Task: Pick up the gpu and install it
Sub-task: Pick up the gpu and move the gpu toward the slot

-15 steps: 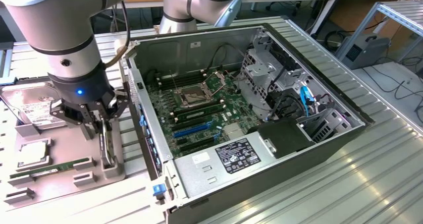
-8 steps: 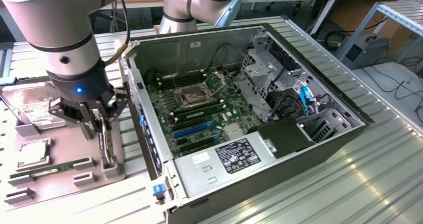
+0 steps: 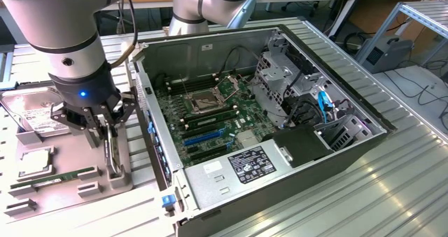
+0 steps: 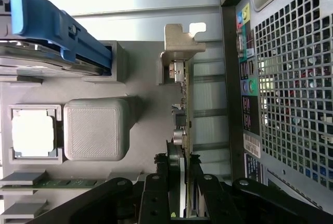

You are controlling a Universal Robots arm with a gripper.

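The end effector [image 4: 179, 174] clamps the gpu [image 4: 185, 109], which stands on edge in its tray [image 4: 140, 83] beside the computer case [image 3: 294, 179]. The narrow edge grip risks the card tilting and snagging.

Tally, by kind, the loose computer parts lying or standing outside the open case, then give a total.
Hard drive: 1
Processor chip: 1
RAM stick: 1
gpu: 1
Total: 4
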